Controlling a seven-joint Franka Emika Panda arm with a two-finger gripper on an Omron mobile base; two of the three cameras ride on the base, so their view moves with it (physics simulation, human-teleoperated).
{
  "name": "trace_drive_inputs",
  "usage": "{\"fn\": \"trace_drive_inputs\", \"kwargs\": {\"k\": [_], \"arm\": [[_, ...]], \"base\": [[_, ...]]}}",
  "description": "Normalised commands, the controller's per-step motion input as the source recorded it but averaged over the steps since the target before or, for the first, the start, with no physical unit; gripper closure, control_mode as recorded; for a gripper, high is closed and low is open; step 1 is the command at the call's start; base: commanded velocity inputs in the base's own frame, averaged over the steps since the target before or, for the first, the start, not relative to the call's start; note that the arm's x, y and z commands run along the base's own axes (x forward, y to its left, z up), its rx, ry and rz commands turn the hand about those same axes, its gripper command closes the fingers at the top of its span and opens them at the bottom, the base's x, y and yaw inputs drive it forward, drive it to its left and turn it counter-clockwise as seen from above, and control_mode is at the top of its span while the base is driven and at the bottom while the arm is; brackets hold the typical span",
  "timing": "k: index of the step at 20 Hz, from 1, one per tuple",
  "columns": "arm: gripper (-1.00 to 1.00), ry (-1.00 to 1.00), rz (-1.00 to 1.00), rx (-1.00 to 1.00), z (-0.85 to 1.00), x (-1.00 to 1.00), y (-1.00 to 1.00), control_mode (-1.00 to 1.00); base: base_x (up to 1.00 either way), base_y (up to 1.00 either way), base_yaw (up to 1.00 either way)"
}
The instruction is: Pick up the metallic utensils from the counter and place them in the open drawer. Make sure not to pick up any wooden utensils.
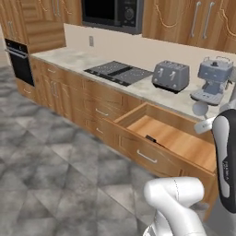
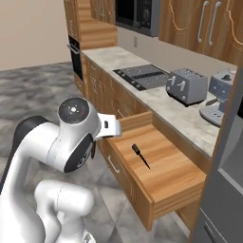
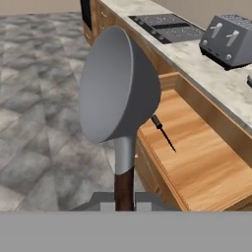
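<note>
In the hand view my gripper [image 3: 124, 203] is shut on the dark brown handle of a metallic utensil [image 3: 118, 93], a grey spoon with a big round bowl standing upright before the camera. The same spoon [image 1: 200, 109] hangs beside the open drawer [image 1: 138, 154]. This orange-brown drawer [image 2: 176, 192] is pulled far out below the worktop. A slim dark screwdriver [image 2: 141, 155] lies on its light wood floor, also seen as the screwdriver [image 3: 163, 133] just right of the spoon's bowl. The wooden utensils are out of view.
Above the drawer runs a marble worktop [image 1: 69, 59] carrying a black stovetop [image 1: 117, 72], a grey toaster [image 1: 171, 76] and a coffee machine [image 1: 213, 78]. A wall oven [image 1: 19, 60] stands far left. Grey tiled floor [image 1: 50, 175] spreads in front of the cabinets.
</note>
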Motion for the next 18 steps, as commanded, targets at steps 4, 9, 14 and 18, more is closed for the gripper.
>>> {"fn": "trace_drive_inputs", "kwargs": {"k": [4, 9, 14, 18], "arm": [[1.00, 0.00, 0.00, 0.00, 0.00, 0.00, 0.00, 1.00], [1.00, 0.00, 0.00, 0.00, 0.00, 0.00, 0.00, 1.00], [1.00, 0.00, 0.00, 0.00, 0.00, 0.00, 0.00, 1.00], [1.00, 0.00, 0.00, 0.00, 0.00, 0.00, 0.00, 1.00]], "base": [[-0.01, 0.39, -0.05], [0.32, 0.03, -0.05], [0.54, 0.13, -0.07], [0.30, 0.22, -0.16]]}}
